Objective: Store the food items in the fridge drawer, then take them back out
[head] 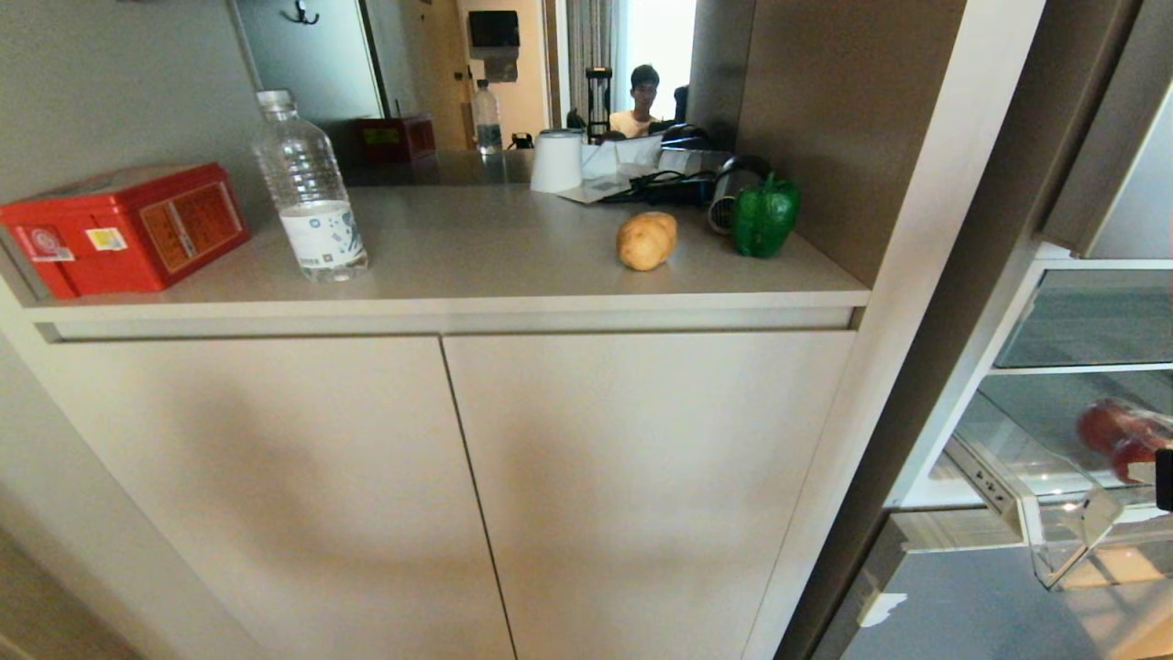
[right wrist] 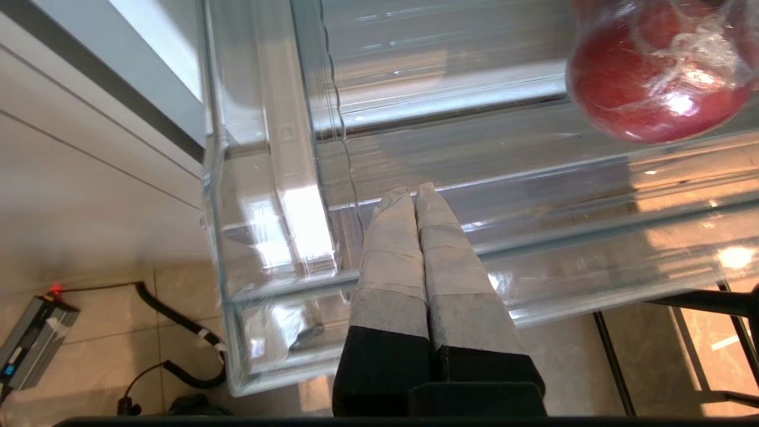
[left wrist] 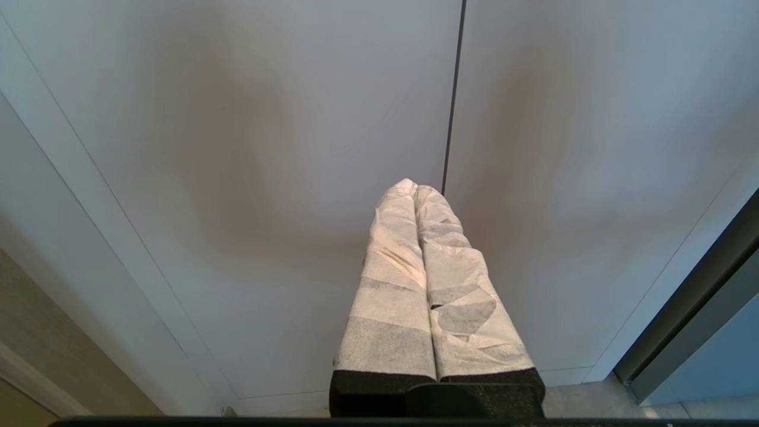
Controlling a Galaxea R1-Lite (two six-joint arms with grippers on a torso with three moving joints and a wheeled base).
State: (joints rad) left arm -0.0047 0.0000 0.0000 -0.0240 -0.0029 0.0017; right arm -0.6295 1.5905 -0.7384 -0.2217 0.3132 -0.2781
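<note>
Two cabinet doors (head: 440,495) fill the near part of my head view, under a pale surface (head: 513,266). On it I count one potato (head: 646,240) and, just beside it toward the right wall, one green bell pepper (head: 764,216), apart from each other. Further left stand one water bottle (head: 310,191) and one red box (head: 124,226). At the right edge the fridge drawer (head: 1068,532) is pulled out, with two red items (head: 1123,438) in the fridge above it; neither potato nor pepper is in the drawer.

From the left wrist, I see the left gripper (left wrist: 415,188) pointed at the seam between the two doors, jaws pressed together on nothing.

From the right wrist, the right gripper (right wrist: 413,192) reaches over the drawer's clear front wall (right wrist: 415,279), jaws closed and empty, with wrapped red fruit (right wrist: 646,83) off to the side. One grey power brick (right wrist: 32,341) lies on the floor.
</note>
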